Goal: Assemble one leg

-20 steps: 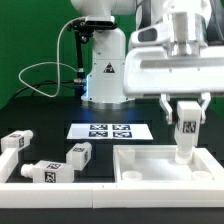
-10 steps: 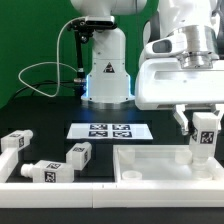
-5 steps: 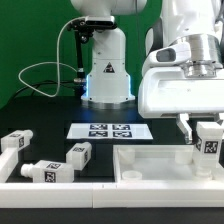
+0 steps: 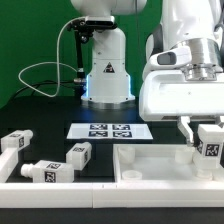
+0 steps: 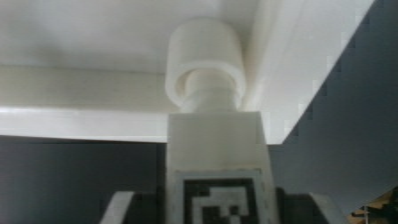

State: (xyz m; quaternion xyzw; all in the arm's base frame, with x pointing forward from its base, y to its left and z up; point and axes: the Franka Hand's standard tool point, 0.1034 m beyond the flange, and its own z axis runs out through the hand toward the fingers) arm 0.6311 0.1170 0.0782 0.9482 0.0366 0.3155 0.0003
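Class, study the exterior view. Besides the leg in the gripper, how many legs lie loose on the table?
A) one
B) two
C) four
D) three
D: three lie at the exterior view's left, the leftmost leg, the nearest leg and the rightmost leg; the gripper grips the fourth leg.

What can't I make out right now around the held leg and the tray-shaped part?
- Exterior view: the gripper, beside the leg, is partly cut off by the picture's right edge.
- Exterior view: whether the leg's lower end touches the tray-shaped part; white on white, too small.
- Wrist view: blurred close-up; the leg's seating is unreadable.
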